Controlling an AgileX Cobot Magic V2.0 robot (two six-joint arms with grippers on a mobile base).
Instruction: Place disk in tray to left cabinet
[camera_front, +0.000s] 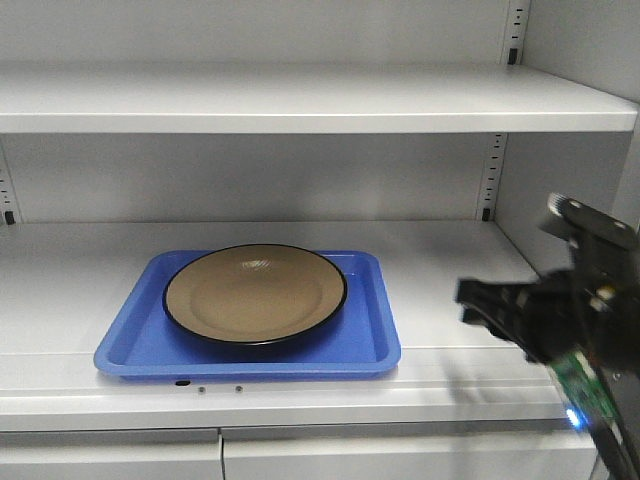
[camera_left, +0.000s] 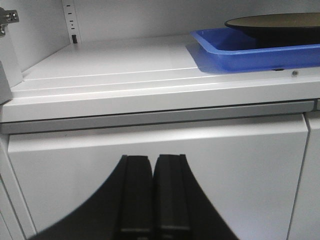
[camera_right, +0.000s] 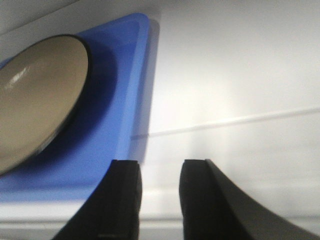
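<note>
Cabinet (camera_front: 300, 100) shelf held the tray (camera_front: 140, 345), plate (camera_front: 255, 293) resting inside it. Right gripper (camera_right: 160, 192) hovered beside the tray, jaws apart and empty; left gripper (camera_left: 152, 190) sat closed below. A careless swing could nudge the tray.

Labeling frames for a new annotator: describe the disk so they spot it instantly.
Find the grey cabinet and its lower open shelf, where a bright blue tray sits near the front edge. The disk lies flat in that tray: round, glossy tan, thin black rim, the only round thing there.
</note>
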